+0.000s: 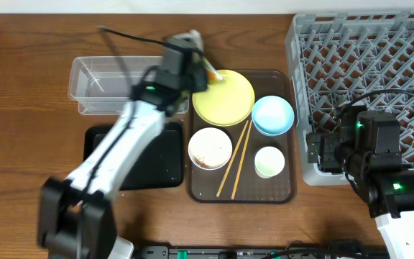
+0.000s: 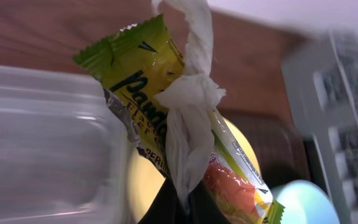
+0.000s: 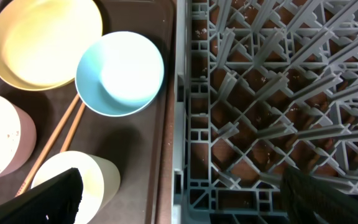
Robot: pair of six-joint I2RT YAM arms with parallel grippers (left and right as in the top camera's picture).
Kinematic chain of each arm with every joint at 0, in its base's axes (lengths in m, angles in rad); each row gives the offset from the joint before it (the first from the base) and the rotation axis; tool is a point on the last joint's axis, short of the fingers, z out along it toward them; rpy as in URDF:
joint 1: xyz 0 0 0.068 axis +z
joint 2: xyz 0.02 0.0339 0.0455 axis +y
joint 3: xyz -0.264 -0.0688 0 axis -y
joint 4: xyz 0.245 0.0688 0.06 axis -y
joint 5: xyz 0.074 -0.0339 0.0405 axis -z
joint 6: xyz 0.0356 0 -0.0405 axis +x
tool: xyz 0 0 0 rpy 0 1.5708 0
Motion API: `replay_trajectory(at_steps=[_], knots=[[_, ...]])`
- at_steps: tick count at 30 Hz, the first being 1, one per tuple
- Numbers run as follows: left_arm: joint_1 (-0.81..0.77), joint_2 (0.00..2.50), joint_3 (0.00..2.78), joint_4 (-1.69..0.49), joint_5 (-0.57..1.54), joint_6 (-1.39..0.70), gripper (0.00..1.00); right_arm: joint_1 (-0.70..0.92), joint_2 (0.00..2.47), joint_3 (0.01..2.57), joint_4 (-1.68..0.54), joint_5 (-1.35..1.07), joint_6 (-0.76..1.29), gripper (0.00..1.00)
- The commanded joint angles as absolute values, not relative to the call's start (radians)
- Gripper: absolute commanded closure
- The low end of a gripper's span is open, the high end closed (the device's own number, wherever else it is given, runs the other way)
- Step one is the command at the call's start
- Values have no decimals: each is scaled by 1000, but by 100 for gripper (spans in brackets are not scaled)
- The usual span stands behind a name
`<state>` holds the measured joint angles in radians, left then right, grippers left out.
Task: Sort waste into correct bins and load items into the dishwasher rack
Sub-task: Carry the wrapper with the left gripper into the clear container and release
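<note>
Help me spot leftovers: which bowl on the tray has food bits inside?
The white bowl, pinkish outside, beside the chopsticks; brownish specks dot it, while the light blue bowl looks clean.

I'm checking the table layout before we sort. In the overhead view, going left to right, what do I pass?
Clear plastic tub → yellow plate → light blue bowl → grey dishwasher rack. The black tray, white bowl, cup and chopsticks overlap these sideways, so I left them out.
</note>
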<state>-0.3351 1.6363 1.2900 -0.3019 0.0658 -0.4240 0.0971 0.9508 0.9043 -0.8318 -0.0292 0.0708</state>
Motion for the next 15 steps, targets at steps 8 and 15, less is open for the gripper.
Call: replay_trajectory(at_steps=[8,15], knots=[[-141,1663,1271,-464,-76,-631,94,104,949,927,-830,-35,77,1],[-120,1666,1274,-445,-68,-599,47,104,949,927,-830,-34,77,1]])
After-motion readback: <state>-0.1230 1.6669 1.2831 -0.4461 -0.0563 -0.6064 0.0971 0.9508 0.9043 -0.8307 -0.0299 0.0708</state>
